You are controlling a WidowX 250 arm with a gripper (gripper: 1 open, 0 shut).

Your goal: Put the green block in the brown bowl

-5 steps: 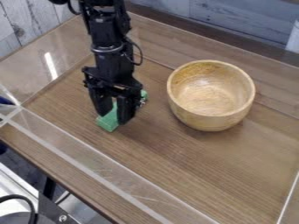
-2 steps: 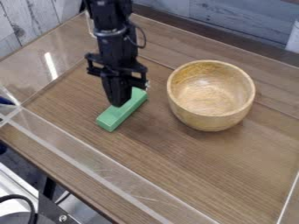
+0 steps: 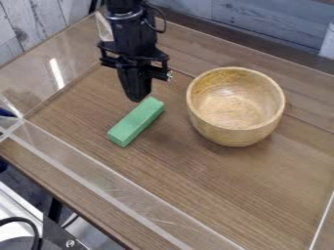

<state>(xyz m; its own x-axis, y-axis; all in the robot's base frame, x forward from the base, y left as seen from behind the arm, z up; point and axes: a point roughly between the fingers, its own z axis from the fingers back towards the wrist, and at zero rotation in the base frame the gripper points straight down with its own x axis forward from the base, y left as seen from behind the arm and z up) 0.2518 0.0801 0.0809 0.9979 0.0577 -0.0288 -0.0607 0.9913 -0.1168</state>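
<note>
The green block (image 3: 136, 122) lies flat on the wooden table, left of the brown bowl (image 3: 235, 104). My gripper (image 3: 136, 95) hangs just above the block's far end, pointing straight down, its fingers pressed together with nothing between them. The block is free of the fingers. The bowl stands upright and holds nothing.
A clear acrylic wall (image 3: 78, 181) runs along the table's front and left edges. A grey plank wall (image 3: 261, 20) stands behind the table. Bare wooden tabletop (image 3: 222, 186) lies in front of the bowl and block.
The gripper, which straddled the block with open fingers a second ago, has shut and risen away. The block stays on the table, now fully uncovered.
</note>
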